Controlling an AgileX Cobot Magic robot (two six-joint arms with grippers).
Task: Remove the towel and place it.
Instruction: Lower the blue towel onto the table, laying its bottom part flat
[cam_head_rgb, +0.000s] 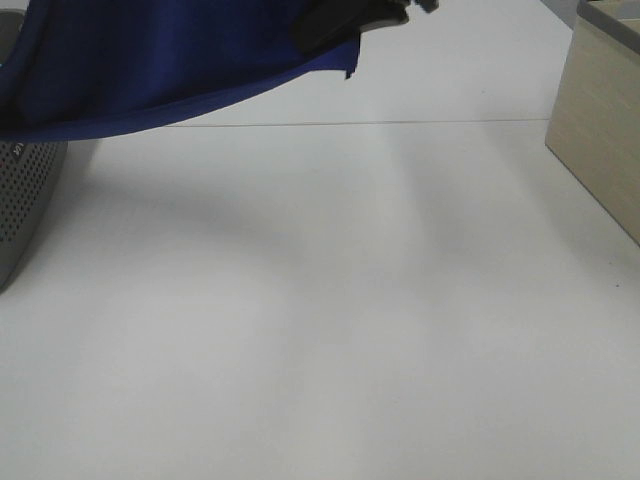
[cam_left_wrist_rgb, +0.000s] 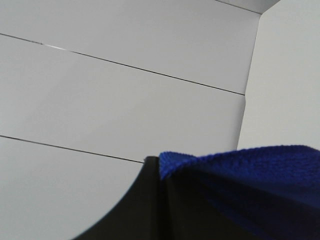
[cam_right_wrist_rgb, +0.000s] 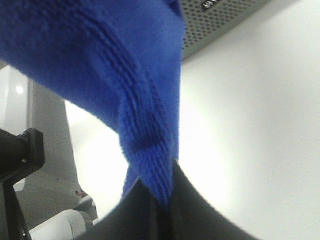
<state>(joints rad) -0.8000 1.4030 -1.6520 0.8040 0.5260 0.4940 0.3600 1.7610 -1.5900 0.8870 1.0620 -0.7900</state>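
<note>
The royal-blue towel (cam_head_rgb: 150, 60) hangs stretched in the air across the upper left of the exterior view, above the white table (cam_head_rgb: 330, 330). My right gripper (cam_head_rgb: 345, 25) is a dark shape at the towel's right corner, near the top edge. The right wrist view shows it (cam_right_wrist_rgb: 165, 197) shut on the towel's stitched hem (cam_right_wrist_rgb: 145, 125). The left wrist view shows my left gripper (cam_left_wrist_rgb: 159, 172) shut on another edge of the towel (cam_left_wrist_rgb: 250, 175). The left gripper is out of the exterior view. The white tag is not visible.
A grey perforated box (cam_head_rgb: 25, 190) stands at the left edge, under the towel's left end; it also shows in the right wrist view (cam_right_wrist_rgb: 220, 20). A light wooden box (cam_head_rgb: 600, 130) stands at the back right. A thin seam (cam_head_rgb: 380, 123) crosses the table.
</note>
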